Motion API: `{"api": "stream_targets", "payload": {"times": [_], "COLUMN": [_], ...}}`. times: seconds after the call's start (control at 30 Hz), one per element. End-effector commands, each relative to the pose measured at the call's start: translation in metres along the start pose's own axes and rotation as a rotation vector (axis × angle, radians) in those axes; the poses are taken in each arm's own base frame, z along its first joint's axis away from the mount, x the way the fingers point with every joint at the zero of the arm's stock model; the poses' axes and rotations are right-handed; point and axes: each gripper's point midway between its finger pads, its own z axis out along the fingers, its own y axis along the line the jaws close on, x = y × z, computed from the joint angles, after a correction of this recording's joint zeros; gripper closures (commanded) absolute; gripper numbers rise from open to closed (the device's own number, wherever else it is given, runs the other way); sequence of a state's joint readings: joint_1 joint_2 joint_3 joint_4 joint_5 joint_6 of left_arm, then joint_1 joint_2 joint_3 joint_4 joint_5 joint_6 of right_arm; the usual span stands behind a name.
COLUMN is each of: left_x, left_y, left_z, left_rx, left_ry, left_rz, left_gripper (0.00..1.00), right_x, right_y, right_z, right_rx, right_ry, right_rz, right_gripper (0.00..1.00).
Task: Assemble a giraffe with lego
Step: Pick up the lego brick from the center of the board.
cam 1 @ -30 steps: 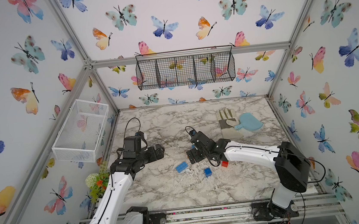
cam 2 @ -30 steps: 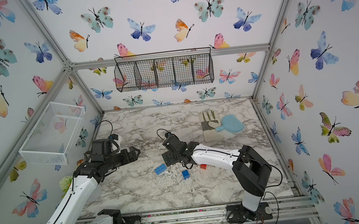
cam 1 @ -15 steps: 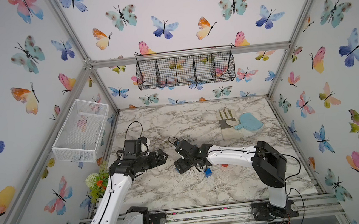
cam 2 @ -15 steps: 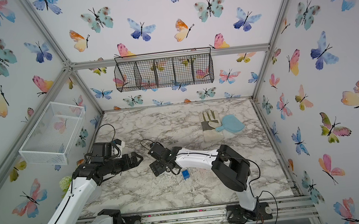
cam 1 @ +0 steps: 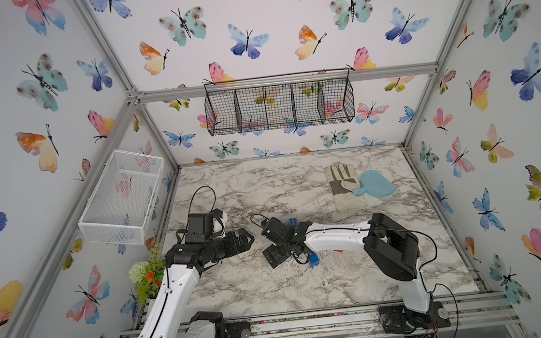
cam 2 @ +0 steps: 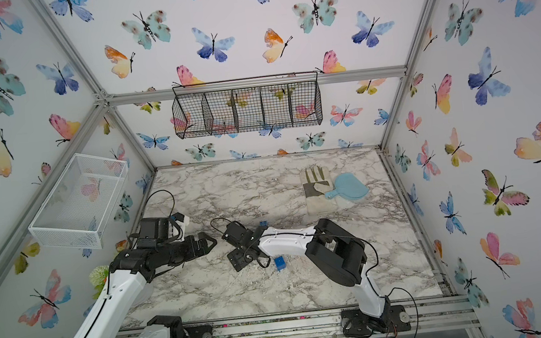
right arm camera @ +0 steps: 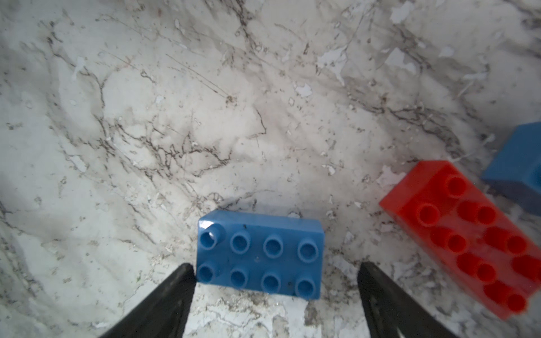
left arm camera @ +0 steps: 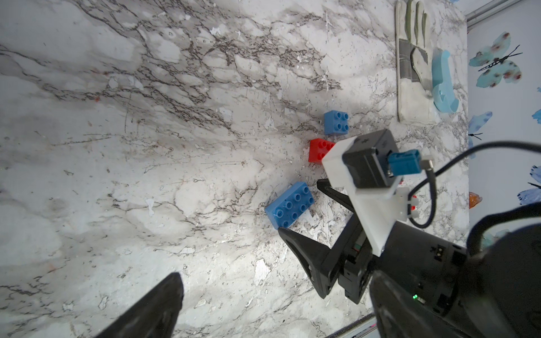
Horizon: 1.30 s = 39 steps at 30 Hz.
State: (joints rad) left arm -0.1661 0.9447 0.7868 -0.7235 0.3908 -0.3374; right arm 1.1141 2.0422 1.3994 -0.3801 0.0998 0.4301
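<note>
Since a second ago the right arm has swung across toward the left arm. Its right pincer [right arm camera: 275, 265] now sits low over the long blue brick [right arm camera: 260, 254], spread wide and straddling it lengthwise. One finger [right arm camera: 175, 289] is at the brick's end, touching or nearly so, and the other stands apart from the far end. Nothing is pinched.

I judge this to be the first pickup. No bricks are joined, so the giraffe is not begun, and the lego [left arm camera: 289, 204] lies loose on the table [cam 1: 264, 184]. The next move calls for centring on the brick and closing squarely on its ends.

The left pincer [cam 1: 247, 239] hovers nearby, empty. Both of its fingers show in the left wrist view, set far apart, so it seems spread.

The long red brick [right arm camera: 468, 237] and a small blue brick [left arm camera: 336, 122] lie close by, and a second small blue brick [cam 1: 313, 259] sits beside the right arm. Only flecks of red show under that arm, so the remaining bricks cannot be made out.
</note>
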Motion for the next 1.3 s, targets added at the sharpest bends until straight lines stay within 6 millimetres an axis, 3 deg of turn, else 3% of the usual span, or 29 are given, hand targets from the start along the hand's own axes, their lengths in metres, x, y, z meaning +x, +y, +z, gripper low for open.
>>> {"api": "stream_targets", "payload": {"times": [0.0,0.37,0.7,0.83,1.0,1.27], "left_x": [0.009,0.01,0.016,0.015,0.012,-0.004], "left_y": [-0.003,-0.001,0.003,0.001,-0.008,-0.029], "left_z": [0.001,0.001,0.003,0.005,0.009,0.017], "left_rx": [0.017,0.011,0.003,0.016,0.077,0.189], "left_ry": [0.035,0.039,0.05,0.052,0.043,0.025], "left_rz": [0.003,0.003,-0.001,0.012,0.044,0.066], "left_gripper": [0.02,0.02,0.02,0.02,0.02,0.02], "right_x": [-0.004,-0.007,-0.007,-0.01,-0.012,0.004], "right_y": [-0.001,0.0,-0.001,-0.004,-0.009,-0.024], "right_z": [0.008,0.015,0.016,0.007,-0.014,-0.06], "right_rx": [0.022,0.024,0.029,0.038,0.06,0.086], "right_ry": [-0.003,-0.013,-0.019,-0.037,-0.042,-0.026], "right_rz": [0.001,-0.009,-0.008,-0.003,0.015,0.079], "right_gripper": [0.1,0.15,0.29,0.36,0.37,0.38]}}
